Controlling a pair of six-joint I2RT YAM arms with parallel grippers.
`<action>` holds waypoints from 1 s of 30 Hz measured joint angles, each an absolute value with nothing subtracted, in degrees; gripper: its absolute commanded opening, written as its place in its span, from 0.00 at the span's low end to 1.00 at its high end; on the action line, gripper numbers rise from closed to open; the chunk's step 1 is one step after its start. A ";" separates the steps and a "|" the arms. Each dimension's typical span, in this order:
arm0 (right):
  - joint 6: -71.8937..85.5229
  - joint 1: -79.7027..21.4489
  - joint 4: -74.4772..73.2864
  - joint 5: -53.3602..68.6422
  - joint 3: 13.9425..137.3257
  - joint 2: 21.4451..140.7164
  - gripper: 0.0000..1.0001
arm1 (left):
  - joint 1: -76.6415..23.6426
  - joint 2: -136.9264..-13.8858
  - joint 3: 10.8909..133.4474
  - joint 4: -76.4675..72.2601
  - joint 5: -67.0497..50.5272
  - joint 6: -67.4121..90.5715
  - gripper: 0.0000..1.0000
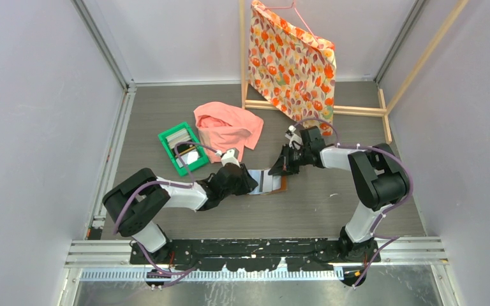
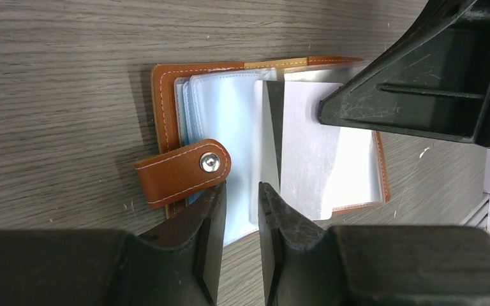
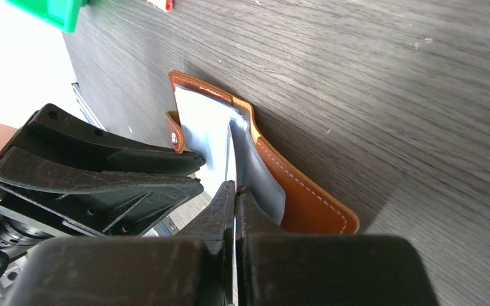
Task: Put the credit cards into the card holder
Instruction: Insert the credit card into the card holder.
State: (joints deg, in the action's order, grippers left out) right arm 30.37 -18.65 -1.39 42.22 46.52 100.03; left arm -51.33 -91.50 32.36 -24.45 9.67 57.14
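Observation:
The card holder lies open on the table, brown leather with pale plastic pockets and a snap tab. My right gripper is shut on a thin pale credit card, seen edge-on in the right wrist view. The card stands between the pocket leaves. My left gripper sits at the holder's left edge by the snap tab. Its jaws stand slightly apart over a pocket edge and pinch nothing I can see. More credit cards lie in the green tray.
The green tray sits left of the holder, with a pink cloth beside it. A floral cloth hangs from a wooden rack at the back. Grey walls close in both sides.

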 measured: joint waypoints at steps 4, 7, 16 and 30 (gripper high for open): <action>31.20 -19.33 0.27 42.24 46.37 100.14 0.01 | -51.22 -91.50 31.88 -25.28 9.08 57.65 0.30; 31.73 -19.90 1.32 42.26 46.39 100.84 0.01 | -51.00 -91.50 31.42 -26.26 8.49 58.15 0.33; 32.58 -21.23 2.70 43.24 47.88 103.94 0.04 | -50.04 -91.50 30.59 -28.34 5.96 58.61 0.37; 27.33 -23.33 -6.57 41.23 54.74 105.80 0.29 | -49.76 -91.02 30.65 -26.76 6.17 58.59 0.31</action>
State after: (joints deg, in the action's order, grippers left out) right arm 27.33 -23.33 -6.57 41.23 54.74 105.80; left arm -49.76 -91.02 30.65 -26.76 6.17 58.59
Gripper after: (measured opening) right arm 0.235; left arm 0.323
